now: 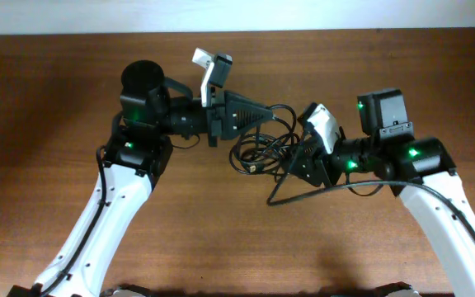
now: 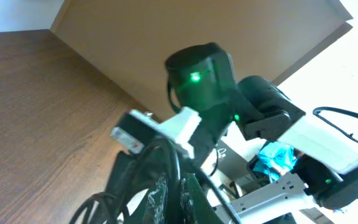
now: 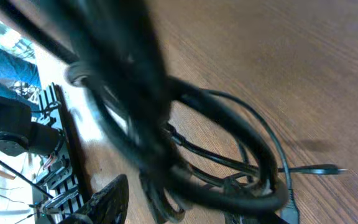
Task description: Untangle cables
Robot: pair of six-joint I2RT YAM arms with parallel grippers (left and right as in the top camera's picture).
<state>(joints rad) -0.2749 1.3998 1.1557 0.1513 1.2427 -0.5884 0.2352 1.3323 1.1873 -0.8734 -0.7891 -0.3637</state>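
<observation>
1. While both arms bend inward over the desk (image 1: 48, 91), the left gripper (image 1: 264, 114) points right and the right gripper (image 1: 299, 165) points left. They meet at the cables (image 1: 258, 151), which hang above mid-desk.
2. Left arm (image 1: 114, 206): it rises from the near left edge, with the elbow far left and the wrist turned level. Right arm (image 1: 452, 214): it rises from the near right edge in a like pose, slightly nearer.
3. Left gripper: strands crowd against it in the left wrist view. It is pinching, nearly closed.
4. Right gripper: its fingers are behind blurred cable lying close to the lens. It is partly open.
5. Cables: thin, round, black and slightly glossy, they hang in overlapping loops above the desk. One loop trails toward the near side and runs right over the right arm. One strand ends in a slim plug (image 3: 319, 169) hanging above the wood.
6. Desk: brown wood grain with a matte finish.
</observation>
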